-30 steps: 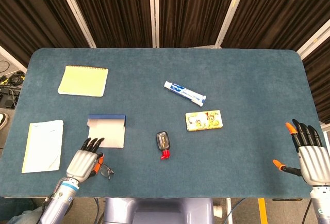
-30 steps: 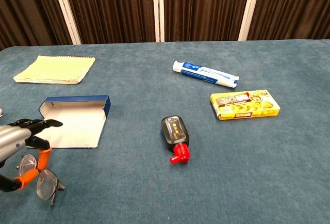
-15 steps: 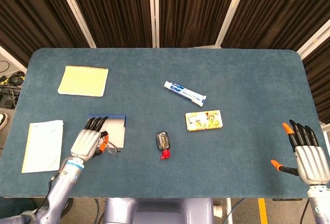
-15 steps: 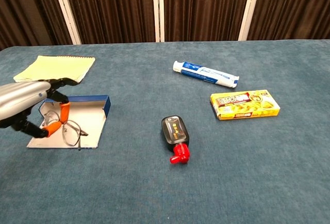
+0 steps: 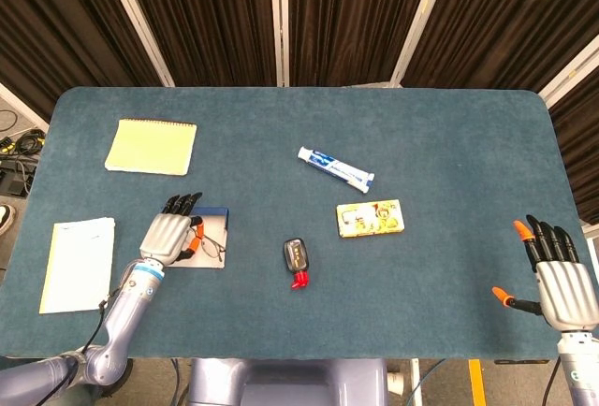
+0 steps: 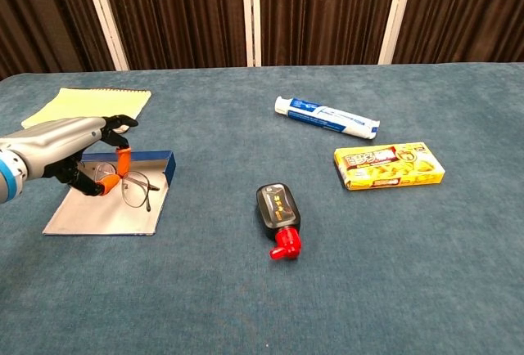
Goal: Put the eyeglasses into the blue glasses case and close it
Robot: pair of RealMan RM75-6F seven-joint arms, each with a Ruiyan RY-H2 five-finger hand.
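Two hands | left hand (image 6: pixel 70 152) fingers pinch eyeglasses (image 6: pixel 133 187) over open blue glasses case (image 6: pixel 106 216) | right hand (image 5: pixel 559 280) fingers spread, empty

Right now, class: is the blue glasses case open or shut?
Open. The blue glasses case lies flat with its pale inside showing, and the left hand holds the eyeglasses over it.

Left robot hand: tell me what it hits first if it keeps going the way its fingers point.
Probably the case's raised blue wall, just ahead of the left robot hand; height is unclear, so it might pass over.
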